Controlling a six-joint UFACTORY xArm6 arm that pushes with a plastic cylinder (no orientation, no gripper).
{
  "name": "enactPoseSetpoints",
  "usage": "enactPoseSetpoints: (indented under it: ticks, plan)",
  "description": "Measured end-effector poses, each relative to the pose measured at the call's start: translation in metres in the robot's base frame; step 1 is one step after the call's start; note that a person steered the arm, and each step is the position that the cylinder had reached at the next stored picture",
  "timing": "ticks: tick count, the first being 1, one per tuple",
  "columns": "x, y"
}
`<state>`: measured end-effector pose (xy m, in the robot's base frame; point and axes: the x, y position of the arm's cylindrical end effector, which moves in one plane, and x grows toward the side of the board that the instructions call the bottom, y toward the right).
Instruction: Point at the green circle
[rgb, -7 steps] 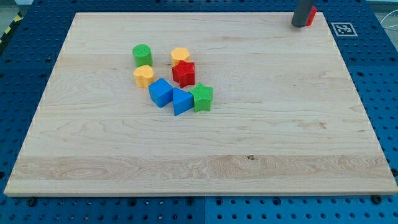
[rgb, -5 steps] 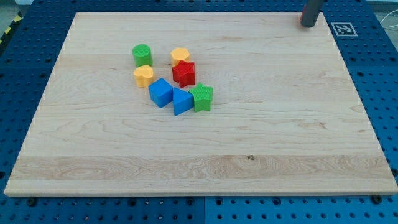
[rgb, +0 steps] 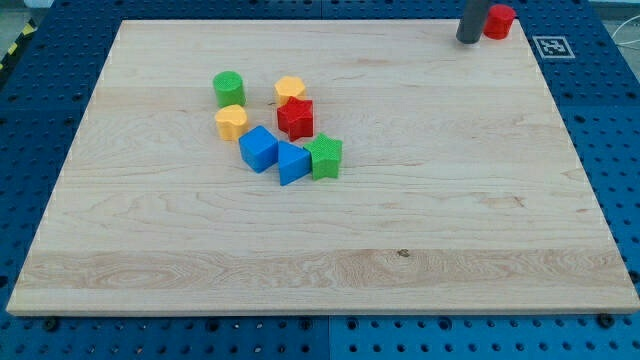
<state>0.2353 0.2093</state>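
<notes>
The rod is cut off by the view's top edge; my tip is just left of the red cylinder at the table's top right corner.

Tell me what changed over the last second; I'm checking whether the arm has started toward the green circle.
My tip slid toward the view's left along the board's top edge, uncovering the red block it had stood in front of; that block now shows just to its right. It remains far from the green circle. The cluster of green, yellow, red and blue blocks and the board did not move.
</notes>
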Motion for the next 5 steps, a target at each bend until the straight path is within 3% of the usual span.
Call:
enactPoseSetpoints:
  ticks: [5]
  plan:
    - [0.037, -0.083]
